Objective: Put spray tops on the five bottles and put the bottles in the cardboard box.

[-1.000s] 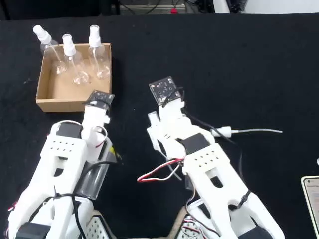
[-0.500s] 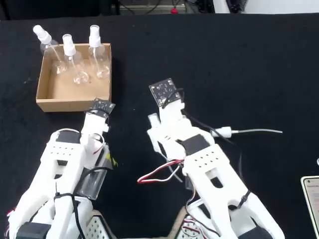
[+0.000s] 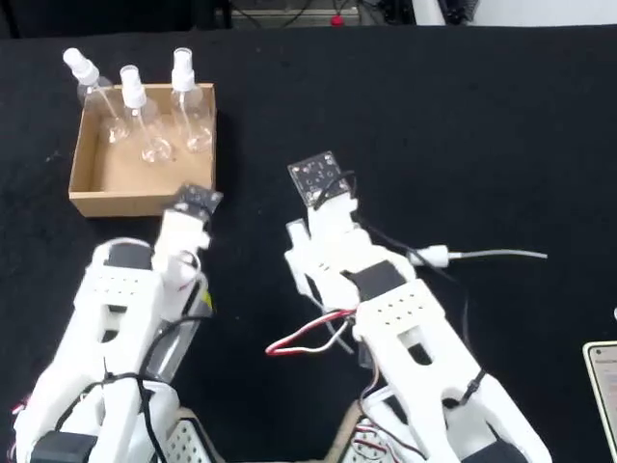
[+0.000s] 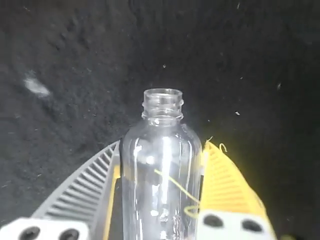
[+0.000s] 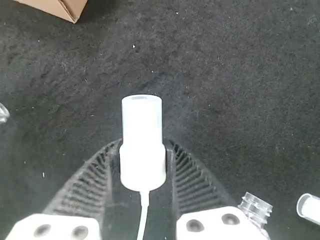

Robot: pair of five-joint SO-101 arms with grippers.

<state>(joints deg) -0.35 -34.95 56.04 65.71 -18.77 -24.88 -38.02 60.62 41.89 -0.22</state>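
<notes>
The left gripper (image 4: 161, 150) was closed partway round an uncapped clear bottle (image 4: 161, 125), its grey and yellow jaws pressed against the bottle's sides and the open neck sticking out past the tips over the black table (image 3: 434, 116). The right gripper (image 5: 143, 150) was narrowed onto a white spray top (image 5: 142, 125), cap forward, with the tube trailing back between the jaws. In the high view both arms sat side by side, the left one near the front wall of the box (image 3: 116, 204). Three capped bottles (image 3: 145, 116) stood inside the box along its far side. A loose top (image 3: 431, 257) lay on the table just beside the right arm, and another open bottle neck (image 5: 254, 206) showed close to the right gripper.
</notes>
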